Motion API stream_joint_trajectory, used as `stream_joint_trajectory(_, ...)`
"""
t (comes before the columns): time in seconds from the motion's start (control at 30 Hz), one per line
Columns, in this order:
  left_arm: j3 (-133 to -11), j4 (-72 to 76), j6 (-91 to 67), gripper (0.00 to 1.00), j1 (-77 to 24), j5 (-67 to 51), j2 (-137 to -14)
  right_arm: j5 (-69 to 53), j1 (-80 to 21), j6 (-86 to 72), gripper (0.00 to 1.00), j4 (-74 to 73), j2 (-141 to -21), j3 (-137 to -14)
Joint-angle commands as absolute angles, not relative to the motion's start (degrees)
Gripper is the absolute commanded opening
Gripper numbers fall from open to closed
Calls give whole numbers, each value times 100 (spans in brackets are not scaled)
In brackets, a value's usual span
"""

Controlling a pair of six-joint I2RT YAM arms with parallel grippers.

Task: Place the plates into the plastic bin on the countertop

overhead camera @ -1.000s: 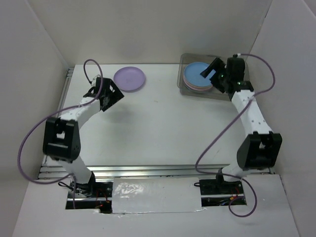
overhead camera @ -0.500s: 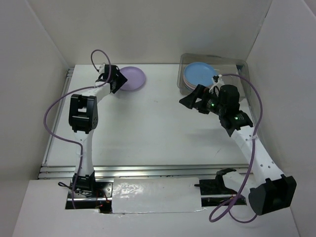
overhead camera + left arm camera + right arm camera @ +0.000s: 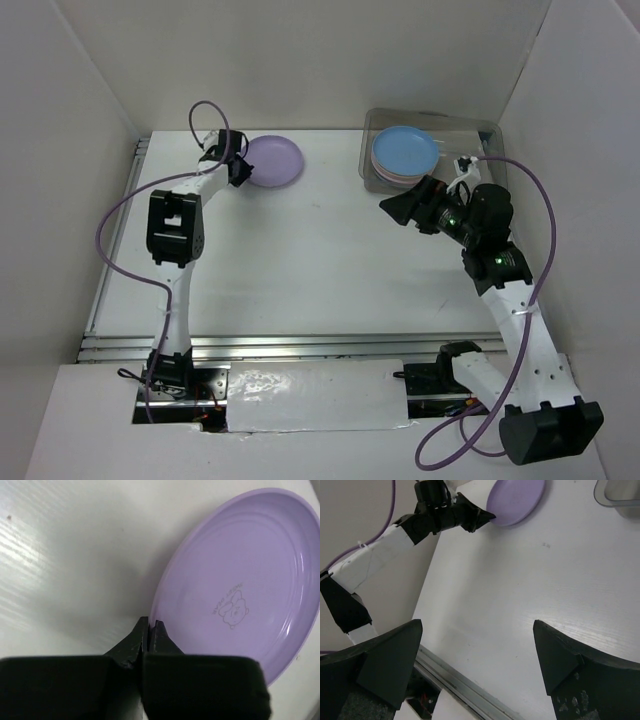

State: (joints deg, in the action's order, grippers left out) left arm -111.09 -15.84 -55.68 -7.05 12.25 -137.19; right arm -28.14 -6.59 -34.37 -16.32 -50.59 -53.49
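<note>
A lavender plate (image 3: 277, 160) (image 3: 240, 580) lies on the white countertop (image 3: 300, 250) at the back left. My left gripper (image 3: 243, 168) (image 3: 150, 623) is shut on its left rim, one finger above the rim and one below. The right wrist view shows that same plate (image 3: 515, 500) with the left gripper (image 3: 487, 516) pinching it. The plastic bin (image 3: 490, 132) at the back right holds a stack of plates with a blue plate (image 3: 405, 150) on top. My right gripper (image 3: 397, 208) (image 3: 477, 630) hangs open and holds nothing, just in front of the bin and over bare countertop.
White walls close in the countertop on three sides. A metal rail (image 3: 300, 345) (image 3: 465, 690) runs along the front edge. A corner of the bin (image 3: 615, 495) shows at the top right of the right wrist view.
My left arm reached out to the lavender plate and shut on its rim; the plate shifted slightly right. My right arm drew back out of the bin toward the middle, still open.
</note>
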Motion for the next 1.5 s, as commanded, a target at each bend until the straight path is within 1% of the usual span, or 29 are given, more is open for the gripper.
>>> stream_joint_trajectory(0.0,-11006,-2354,-5494,0,-746,1485,-13468,-2901,-580,-3349,100,-1494,-5088,-5282)
stream_joint_trajectory(0.03,-10795,-2355,-5450,0,-817,1755,-13221,-2900,-597,-3340,100,-1451,-5150,-5256)
stream_joint_trajectory(0.07,-10254,-2155,-5284,0,-974,1862,-12575,-2883,-676,-3349,100,-1398,-5324,-5247)
stream_joint_trajectory(0.1,-9944,-1997,-5143,0,-1089,1942,-12203,-2839,-746,-3340,100,-1380,-5413,-5256)
stream_joint_trajectory(0.13,-9679,-1847,-4985,0,-1203,1986,-11877,-2552,-843,-3314,100,-1371,-5588,-5265)
stream_joint_trajectory(0.17,-9433,-1811,-4740,0,-1474,1995,-11256,-2340,-957,-3305,100,-1362,-5686,-5282)
stream_joint_trajectory(0.2,-9117,-1828,-4616,0,-1624,1995,-10998,-2112,-1071,-3296,100,-1345,-5791,-5369)
stream_joint_trajectory(0.27,-9001,-2186,-4378,0,-2124,2100,-10480,-1698,-1361,-3235,100,-1301,-6193,-5588)
stream_joint_trajectory(0.33,-8808,-2434,-4263,0,-2416,2013,-10170,-1443,-1598,-3103,100,-1301,-6537,-5800)
stream_joint_trajectory(0.43,-8246,-2364,-4403,0,-2829,1811,-9442,-75,-1924,-2927,100,-1581,-7327,-6291)
stream_joint_trajectory(0.5,-7885,-2243,-4430,0,-3023,1618,-9195,122,-1951,-2918,100,-1713,-7575,-6407)
stream_joint_trajectory(0.63,-7586,-2215,-4351,0,-3304,1389,-8702,-113,-2012,-2944,98,-1468,-7734,-6171)
stream_joint_trajectory(0.7,-7541,-2215,-4316,0,-3340,1336,-8570,-158,-2065,-2971,88,-1363,-7752,-6039)
stream_joint_trajectory(0.73,-7524,-2206,-4324,0,-3340,1319,-8543,-184,-2100,-2979,81,-1328,-7752,-5995)
stream_joint_trajectory(0.77,-7523,-2223,-4324,0,-3340,1336,-8526,-202,-2135,-3023,68,-1292,-7743,-5959)
stream_joint_trajectory(0.87,-7567,-2285,-4289,0,-3340,1275,-8490,-255,-2206,-3094,55,-1143,-7734,-5819)
stream_joint_trajectory(0.93,-7594,-2276,-4280,0,-3331,1222,-8464,-360,-2223,-3129,56,-1125,-7813,-5836)
stream_joint_trajectory(1.03,-7594,-2259,-4289,0,-3331,1195,-8394,-378,-2241,-3182,62,-1160,-7919,-5897)
stream_joint_trajectory(1.07,-7594,-2250,-4289,0,-3322,1187,-8394,-361,-2267,-3190,61,-1169,-7945,-5915)
stream_joint_trajectory(1.1,-7585,-2250,-4298,0,-3322,1187,-8367,-369,-2276,-3190,57,-1178,-7998,-5941)
stream_joint_trajectory(1.13,-7585,-2250,-4298,0,-3314,1178,-8367,-387,-2276,-3225,49,-1169,-8007,-5950)
stream_joint_trajectory(1.17,-7585,-2259,-4298,0,-3322,1178,-8367,-404,-2276,-3234,16,-1152,-8024,-5959)
stream_joint_trajectory(1.2,-7594,-2267,-4298,0,-3314,1169,-8376,-387,-2276,-3260,6,-1151,-8068,-6002)
stream_joint_trajectory(1.23,-7594,-2259,-4307,0,-3305,1134,-8367,-395,-2294,-3287,2,-1169,-8094,-6038)
stream_joint_trajectory(1.27,-7594,-2250,-4307,0,-3296,1108,-8376,-422,-2277,-3296,0,-1195,-8138,-6090)
stream_joint_trajectory(1.33,-7585,-2215,-4324,0,-3261,1064,-8358,-570,-2206,-3348,0,-1248,-8244,-6249)
stream_joint_trajectory(1.37,-7602,-2215,-4350,2,-3235,1124,-8358,-615,-2163,-3383,0,-1239,-8270,-6293)
stream_joint_trajectory(1.43,-7742,-2644,-4683,99,-3173,1457,-8358,-563,-1918,-3558,0,-1274,-8332,-6555)
stream_joint_trajectory(1.47,-7769,-2750,-4737,99,-3164,1833,-8341,-301,-1812,-3638,0,-1544,-8489,-6739)
